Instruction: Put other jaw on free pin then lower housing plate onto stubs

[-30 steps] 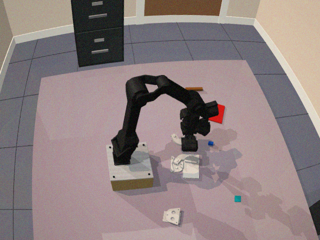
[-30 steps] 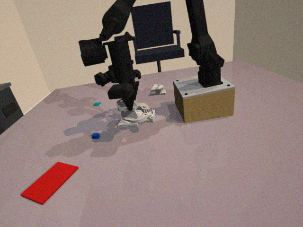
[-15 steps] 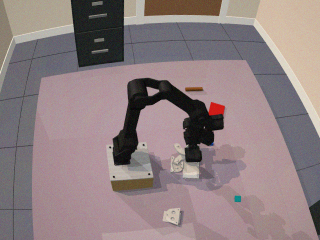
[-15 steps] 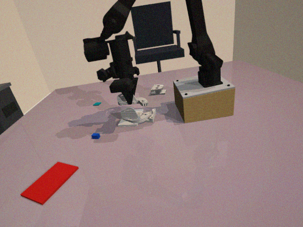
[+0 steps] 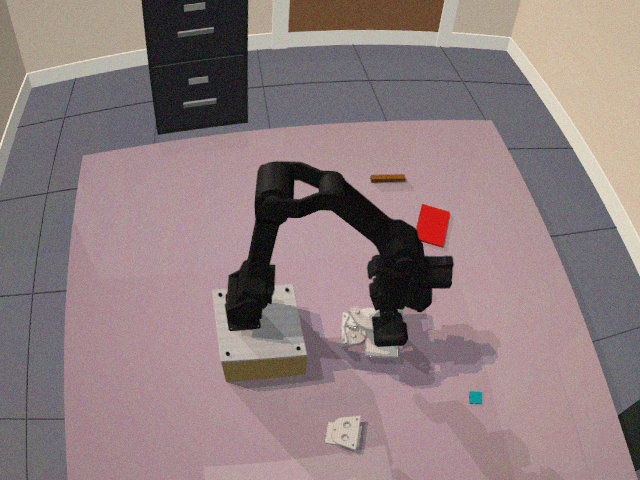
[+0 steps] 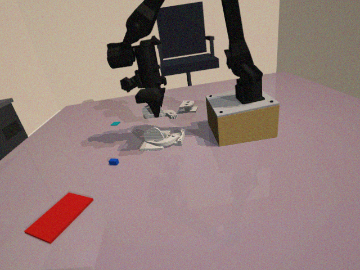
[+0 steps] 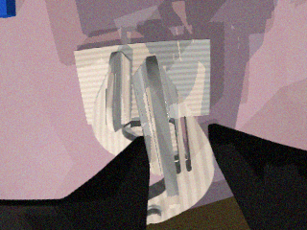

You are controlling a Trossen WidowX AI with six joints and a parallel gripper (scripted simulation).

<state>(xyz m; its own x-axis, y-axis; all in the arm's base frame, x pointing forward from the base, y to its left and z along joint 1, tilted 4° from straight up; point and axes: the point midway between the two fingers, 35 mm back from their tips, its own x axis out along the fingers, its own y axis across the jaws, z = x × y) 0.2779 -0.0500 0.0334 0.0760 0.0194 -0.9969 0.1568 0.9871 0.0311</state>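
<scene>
My gripper (image 5: 390, 342) (image 6: 157, 115) (image 7: 177, 137) is shut on the loose jaw (image 6: 171, 113) (image 7: 163, 139), a pale piece with a toothed end. It holds the jaw above the base, apart from it in the exterior view; my gripper mostly hides the jaw in the top view. The pale base (image 5: 382, 352) (image 6: 151, 147) (image 7: 84, 72) lies on the mat below. The mounted jaw (image 5: 362, 320) (image 6: 165, 142) (image 7: 116, 91) sits on it. The free pin cannot be made out clearly. The housing plate (image 5: 338, 432) (image 6: 187, 105), pale with two round holes, lies apart from the base.
A red slab (image 5: 433, 225) (image 6: 59, 217), a blue block (image 6: 113, 161) (image 7: 7, 9), a teal square (image 5: 475, 397) (image 6: 115, 123) and an orange-brown bar (image 5: 387, 178) lie around the base. The arm's box mount (image 5: 263, 368) (image 6: 247, 127) stands beside it.
</scene>
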